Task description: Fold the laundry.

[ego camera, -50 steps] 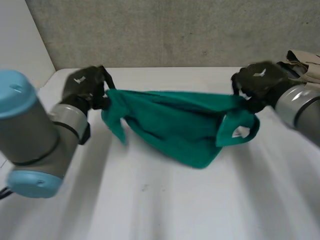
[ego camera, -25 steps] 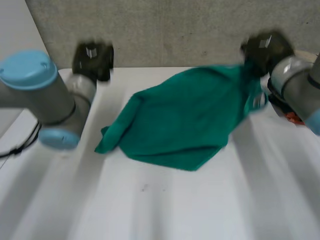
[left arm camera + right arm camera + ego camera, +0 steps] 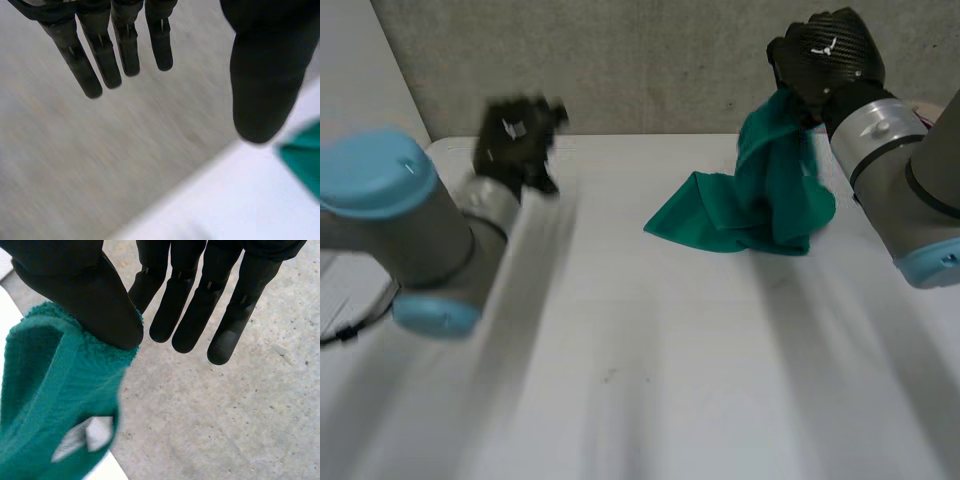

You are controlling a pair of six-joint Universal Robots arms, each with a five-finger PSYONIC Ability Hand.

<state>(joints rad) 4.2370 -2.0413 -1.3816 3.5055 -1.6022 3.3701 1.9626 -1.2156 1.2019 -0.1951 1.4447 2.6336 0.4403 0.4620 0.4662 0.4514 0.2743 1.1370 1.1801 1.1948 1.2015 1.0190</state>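
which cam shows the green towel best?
Head view: the whole green towel hangs from the right robot hand, its lower end bunched on the table. Right wrist view gives the edge under the thumb, with a white tag; left wrist view, one corner.

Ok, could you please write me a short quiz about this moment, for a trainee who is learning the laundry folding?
1. True or false: the left hand holds the green cloth.
2. Which hand holds up one end of the cloth? A) the left hand B) the right hand C) both hands
3. Fill in: the cloth's lower part rests on the white ____.

Key: 1 false, it is open and apart from the cloth; 2 B; 3 table.
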